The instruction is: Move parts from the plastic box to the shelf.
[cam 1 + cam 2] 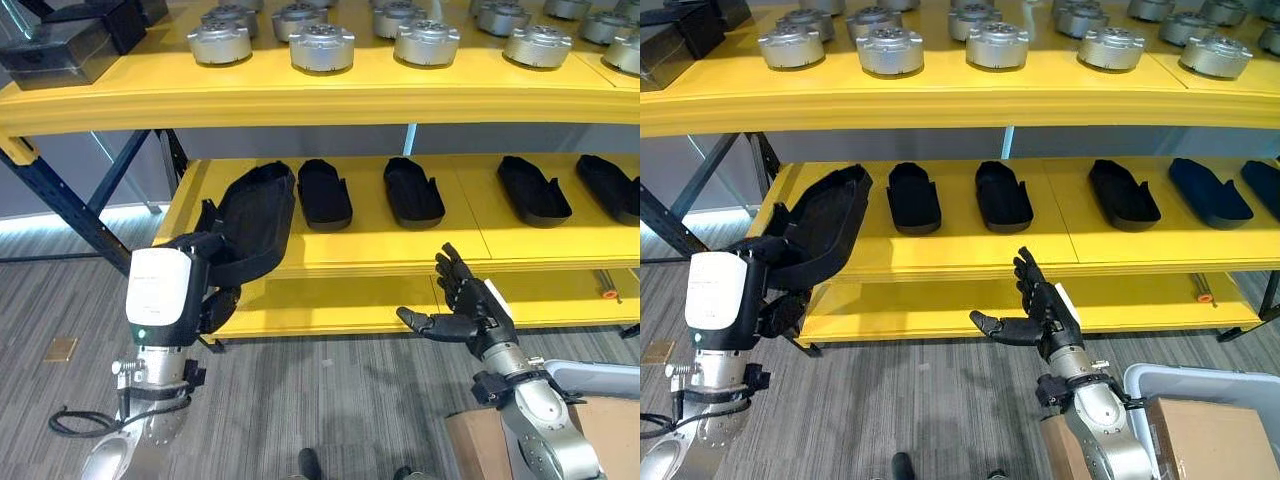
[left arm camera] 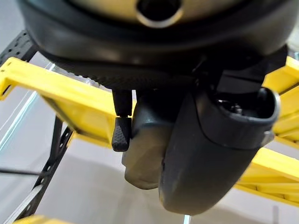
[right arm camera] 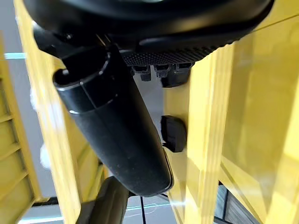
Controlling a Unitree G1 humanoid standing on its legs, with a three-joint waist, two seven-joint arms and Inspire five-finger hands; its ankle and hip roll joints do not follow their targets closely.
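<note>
My left hand is shut on a long black shell-shaped part, holding it tilted over the left end of the yellow middle shelf. Its far end is up in the air, well above the shelf board. Several more black parts lie in a row on that shelf to the right. My right hand hangs open in front of the shelf's lower edge, with straight fingers and nothing in it. The pale plastic box stands at the lower right beside my right arm.
A top shelf carries several round silver metal parts and a black case at its left. A blue diagonal brace stands left of the shelf. A brown cardboard box sits in the plastic box.
</note>
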